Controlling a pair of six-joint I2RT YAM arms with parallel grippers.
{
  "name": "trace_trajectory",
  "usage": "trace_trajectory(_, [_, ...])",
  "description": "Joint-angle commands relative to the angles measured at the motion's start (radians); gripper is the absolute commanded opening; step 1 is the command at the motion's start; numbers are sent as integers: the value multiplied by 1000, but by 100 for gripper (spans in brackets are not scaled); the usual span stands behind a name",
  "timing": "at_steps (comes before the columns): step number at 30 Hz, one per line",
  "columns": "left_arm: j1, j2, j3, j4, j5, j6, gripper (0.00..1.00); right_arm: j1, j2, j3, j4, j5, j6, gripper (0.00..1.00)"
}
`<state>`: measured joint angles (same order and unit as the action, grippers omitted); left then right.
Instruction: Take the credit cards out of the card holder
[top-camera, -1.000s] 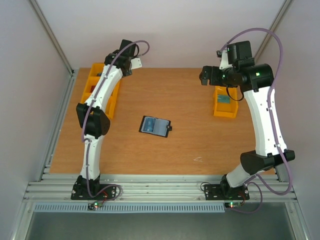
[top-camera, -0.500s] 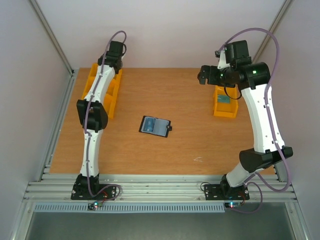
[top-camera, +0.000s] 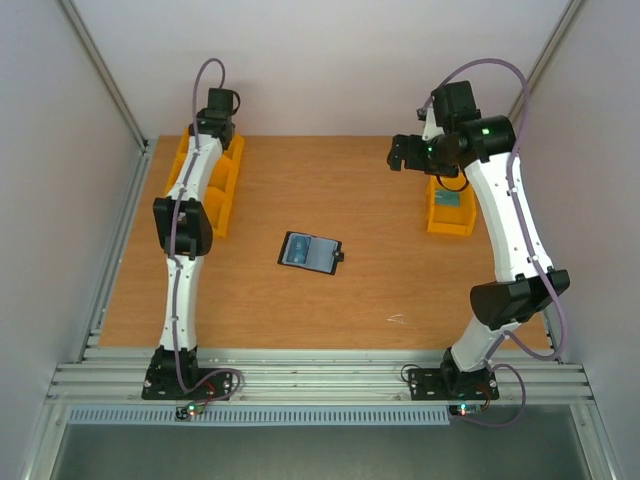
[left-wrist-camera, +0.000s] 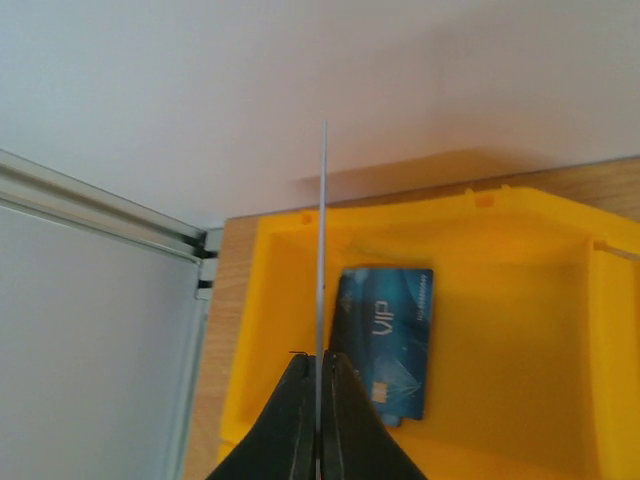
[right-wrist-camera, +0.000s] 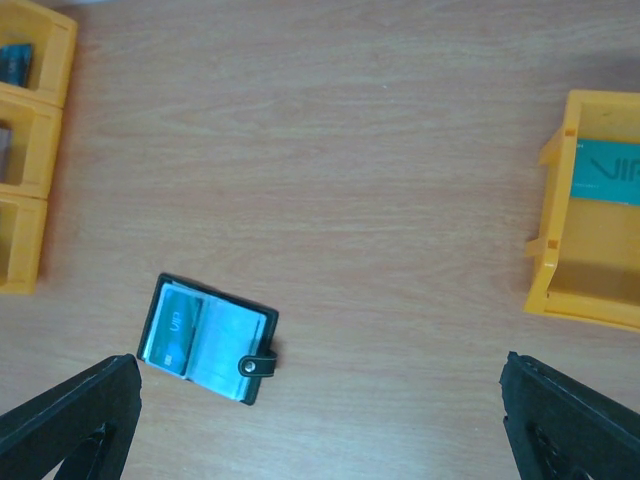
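Around: yellow plastic bin (left-wrist-camera: 520, 290) with blue VIP card (left-wrist-camera: 392, 340); black bifold card holder (right-wrist-camera: 207, 338) open | Claws: left gripper (left-wrist-camera: 320, 362) pinches thin edge-on card (left-wrist-camera: 323, 240); right gripper (right-wrist-camera: 318, 385) wide apart, empty.

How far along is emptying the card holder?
Done: a VIP card lies in the right yellow bin, a blue card in the left bin. In hand: above it the left fingers pinch a third card edgewise. Left: a teal card shows in the card holder; the right fingers are open.
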<state>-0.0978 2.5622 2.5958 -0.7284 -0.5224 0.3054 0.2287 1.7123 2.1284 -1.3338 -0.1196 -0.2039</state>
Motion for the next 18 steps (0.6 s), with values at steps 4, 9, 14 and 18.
trace_trajectory(4, [27,85,46,75,-2,-99,1,-5,55,31,-33,7,-27,98])
trace_trajectory(9, [35,120,44,97,-13,-105,1,-5,67,31,-50,11,-28,98])
trace_trajectory(14, [35,153,45,92,-59,-97,1,-5,68,31,-51,14,-28,98])
trace_trajectory(18, [35,171,44,83,-70,-99,1,-5,72,31,-51,8,-28,98])
